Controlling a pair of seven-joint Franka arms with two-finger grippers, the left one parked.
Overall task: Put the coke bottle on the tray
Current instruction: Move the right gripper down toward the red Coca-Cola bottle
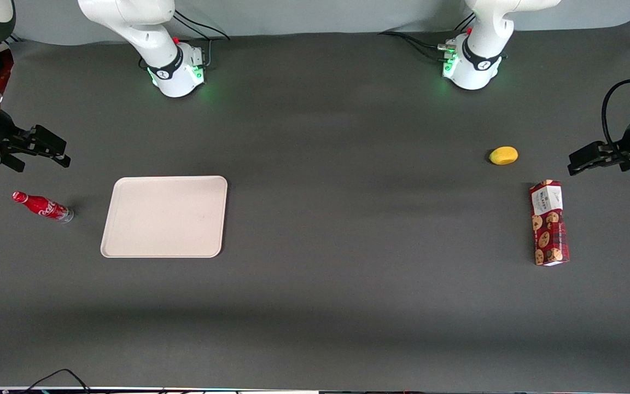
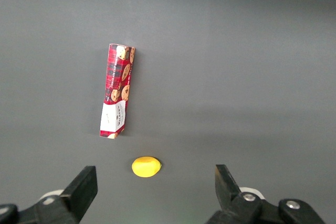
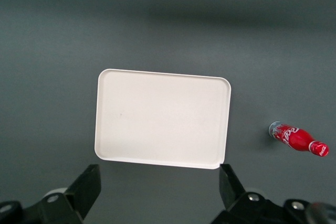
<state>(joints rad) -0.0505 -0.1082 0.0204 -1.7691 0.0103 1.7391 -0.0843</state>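
Nothing done yet. Bottle [image 1: 42, 206] lies on its side near working arm's edge of worktop, beside tray [image 1: 165, 216], apart. Gripper [image 1: 35, 146] hovers above, wide open, empty. Grasp, lift, place all remain.

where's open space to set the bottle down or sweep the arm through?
The tray is bare across its whole surface. Bare table runs between the tray and the lemon and cookie box toward the parked arm's end. The tightest spot is by the coke bottle, lying beside the tray under the open gripper, which hangs above the table.
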